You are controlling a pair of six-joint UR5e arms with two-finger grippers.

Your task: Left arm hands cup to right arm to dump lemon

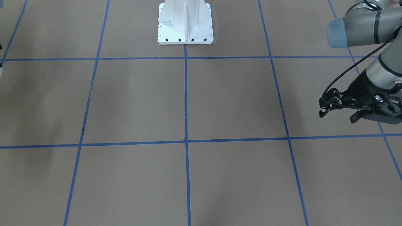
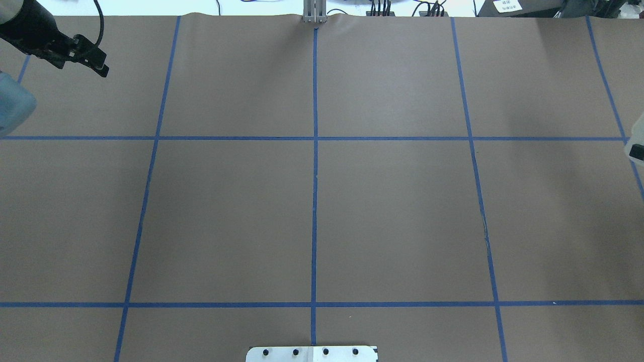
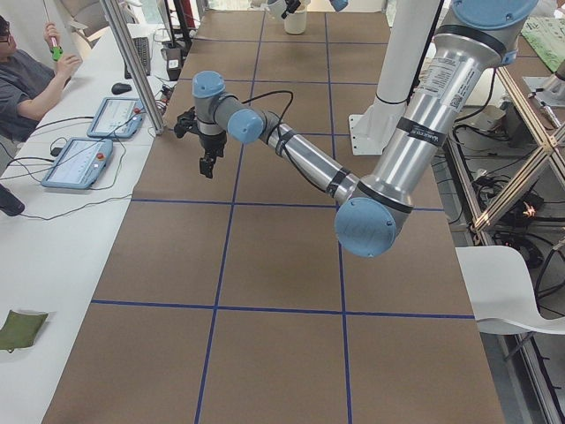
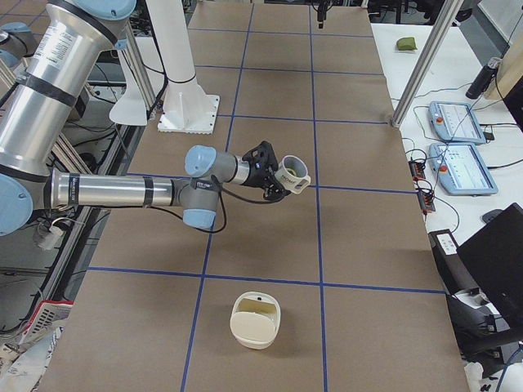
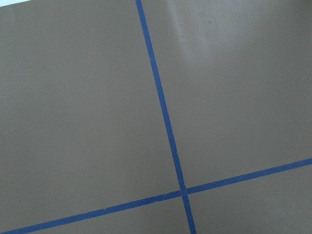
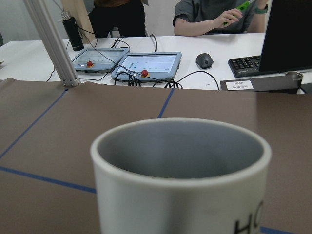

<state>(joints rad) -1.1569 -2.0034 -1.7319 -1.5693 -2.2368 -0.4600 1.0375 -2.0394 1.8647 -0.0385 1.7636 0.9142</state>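
The cup [image 4: 292, 175] is carried clear of the surface [image 4: 368, 253] at the tip of the right hand [image 4: 276, 178]. It is beyond the cream bowl [image 4: 253, 336], towards the middle of the surface and well apart from that bowl. The right hand's fingers are closed on the cup, though they are shown in no close view. In the right wrist view only the cup's grey inner wall is shown. Its bottom is hidden, so no lemon can be made out.

The left hand [image 1: 338, 114] is seen spread open and empty, far from the bowl at the opposite end of the surface.

The handover is therefore judged complete, and the dumping step is taken to be in hand. For the next move, the cup is probably to be brought above the bowl's mouth. It is then to be rolled over until its mouth faces down, with the rim kept inside the bowl's edge so that nothing is spilled onto the surface.
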